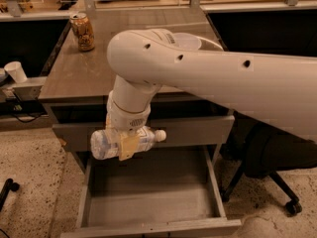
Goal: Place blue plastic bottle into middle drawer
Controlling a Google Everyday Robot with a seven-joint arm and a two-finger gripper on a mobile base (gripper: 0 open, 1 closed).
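My gripper [126, 144] hangs from the big white arm over the back of the open middle drawer [148, 192]. It is shut on the blue plastic bottle [106, 144], a clear pale bottle held lying sideways with its white cap pointing right. The bottle is in the air above the drawer's bare grey floor, level with the closed drawer front behind it. The drawer is pulled out wide and holds nothing.
A brown-orange drink can [82, 31] stands at the back left of the cabinet top [84, 68]. A white bowl [190, 41] shows behind the arm. A white paper cup [16, 71] sits on a shelf at left. A black office chair [275, 162] stands at right.
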